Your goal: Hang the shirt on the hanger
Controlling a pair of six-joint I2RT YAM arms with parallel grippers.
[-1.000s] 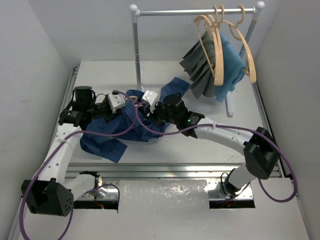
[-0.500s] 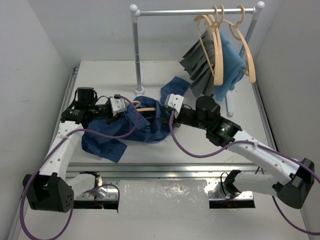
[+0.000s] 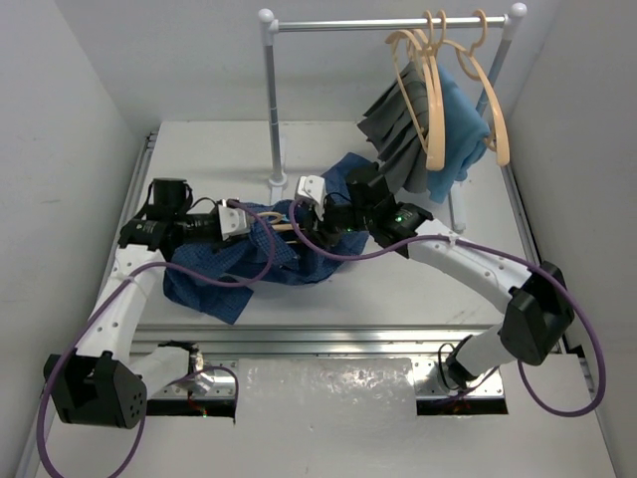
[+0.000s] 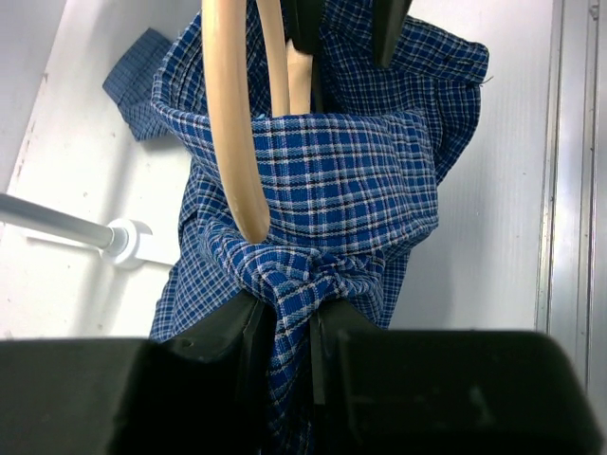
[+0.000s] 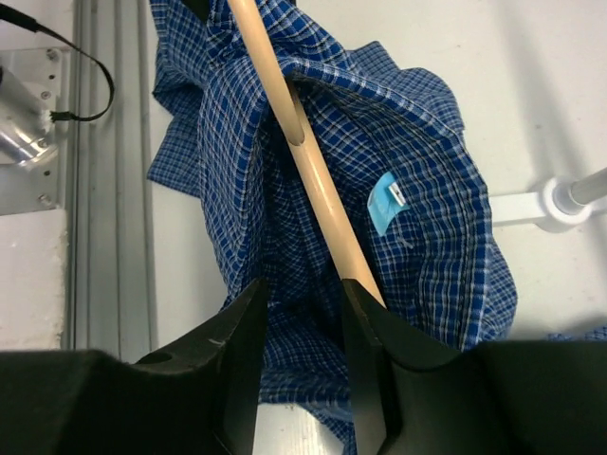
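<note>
L gripper [image 4: 285, 327]: jaws nipped down narrow on a twisted bunch of the shirt [image 4: 360, 190], cloth squeezed right btwn the two fingers; in the top cam that gripper [image 3: 244, 221] sits at the left side of the shirt [image 3: 214, 269] heap, pointing right.

R gripper [image 5: 299, 303]: fingers a bit apart w/ blue check cloth in the gap; the hanger [image 5: 303, 152] runs diagonally down from the top of the R wrist cam and ends against one finger; can't tell if it's actually clamped or just lying there tbh. From above, the R gripper [image 3: 314, 204] faces the L one, close, w/ a short tan bit of hanger [image 3: 282, 225] showing btwn them.

So the hanger is partly inside the shirt: in the L wrist cam the hanger [image 4: 232, 123] pokes down into a pocket of folded cloth, one curved arm outside the fold, two straighter bits going in; in the R wrist cam the shirt [image 5: 427, 218] wraps round it on both sides, and a pale blue label [image 5: 386, 201] sits on the cloth just beside the bar.

Rest of the shirt is bunched on the table [image 3: 398, 289], mid-left, spilling toward the near edge; the rack [image 3: 378, 22] stands at the back, w/ spare hangers [image 3: 433, 110], a grey garment [image 3: 398, 139] and a light blue garment [image 3: 460, 129] at its right end.
</note>
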